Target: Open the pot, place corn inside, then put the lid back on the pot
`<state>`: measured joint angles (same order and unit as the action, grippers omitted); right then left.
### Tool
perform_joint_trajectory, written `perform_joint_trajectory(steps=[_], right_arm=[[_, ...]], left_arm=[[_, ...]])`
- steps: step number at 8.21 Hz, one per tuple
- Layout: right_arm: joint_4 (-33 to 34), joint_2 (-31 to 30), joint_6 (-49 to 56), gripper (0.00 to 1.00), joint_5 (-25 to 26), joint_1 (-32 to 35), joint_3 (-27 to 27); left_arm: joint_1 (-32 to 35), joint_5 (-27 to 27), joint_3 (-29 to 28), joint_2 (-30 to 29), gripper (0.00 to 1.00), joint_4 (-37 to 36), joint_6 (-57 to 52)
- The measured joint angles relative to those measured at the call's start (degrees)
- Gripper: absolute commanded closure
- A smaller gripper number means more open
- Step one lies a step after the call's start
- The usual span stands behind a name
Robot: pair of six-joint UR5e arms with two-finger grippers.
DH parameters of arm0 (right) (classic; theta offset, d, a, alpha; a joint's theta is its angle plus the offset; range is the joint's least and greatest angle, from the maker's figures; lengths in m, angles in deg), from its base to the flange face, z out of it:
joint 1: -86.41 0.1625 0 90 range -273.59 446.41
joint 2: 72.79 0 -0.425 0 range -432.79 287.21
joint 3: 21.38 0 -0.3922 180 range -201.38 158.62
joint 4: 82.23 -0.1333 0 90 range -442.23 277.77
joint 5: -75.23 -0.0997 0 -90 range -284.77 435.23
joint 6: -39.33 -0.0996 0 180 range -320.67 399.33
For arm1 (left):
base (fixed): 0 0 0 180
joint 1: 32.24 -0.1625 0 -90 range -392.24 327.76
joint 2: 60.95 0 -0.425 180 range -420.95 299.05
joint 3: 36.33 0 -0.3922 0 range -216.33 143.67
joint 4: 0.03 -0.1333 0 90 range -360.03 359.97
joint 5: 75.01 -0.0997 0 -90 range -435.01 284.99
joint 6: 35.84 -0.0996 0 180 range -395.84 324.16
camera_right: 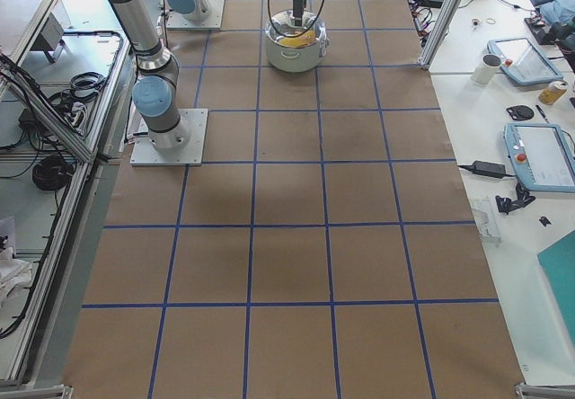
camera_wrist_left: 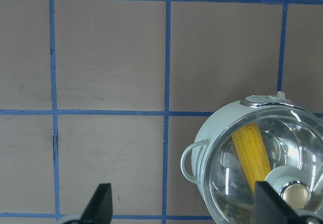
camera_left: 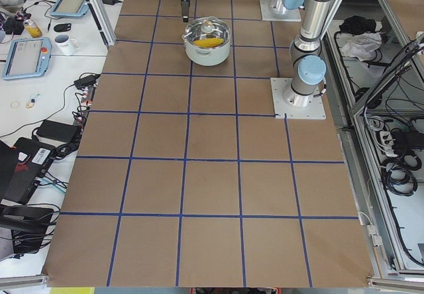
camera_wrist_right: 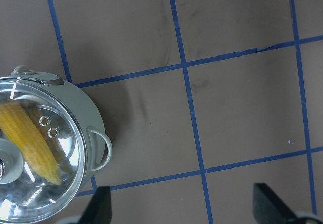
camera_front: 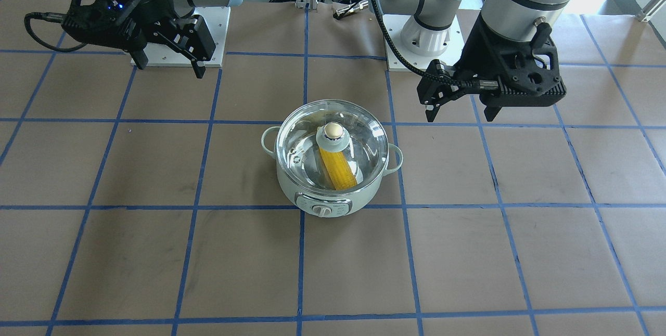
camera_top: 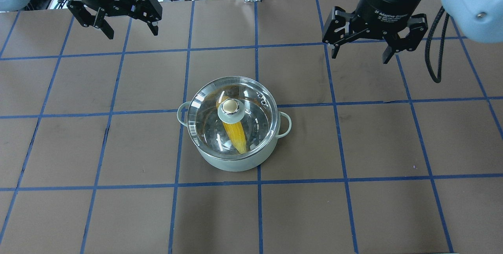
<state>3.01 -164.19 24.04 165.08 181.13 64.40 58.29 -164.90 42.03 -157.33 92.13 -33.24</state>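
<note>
The mint-green pot (camera_front: 312, 190) stands at the table's middle, its control panel facing away from the robot. The clear glass lid (camera_front: 364, 143) with its gold knob (camera_front: 333, 130) sits on the pot. The yellow corn (camera_front: 341, 172) lies inside under the glass; it also shows in the overhead view (camera_top: 235, 136). My left gripper (camera_top: 133, 34) is open and empty, raised above the table away from the pot, which shows at the lower right of its wrist view (camera_wrist_left: 262, 163). My right gripper (camera_top: 360, 57) is also open, empty and raised, with the pot at the lower left of its wrist view (camera_wrist_right: 45, 153).
The brown table is marked with a blue tape grid (camera_top: 255, 45). The two white arm base plates (camera_front: 416, 44) (camera_front: 187, 39) stand at the robot's edge. Side desks hold tablets (camera_left: 26, 55), a mug (camera_left: 64, 42) and cables.
</note>
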Motion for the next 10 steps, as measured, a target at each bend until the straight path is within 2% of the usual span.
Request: perform_joint_trajectory(steps=[10], right_arm=[[0.04, 0.21, 1.75, 0.0, -0.4, -0.23, 0.0]], left_arm=[[0.0, -2.04, 1.0, 0.31, 0.0, -0.05, -0.32]])
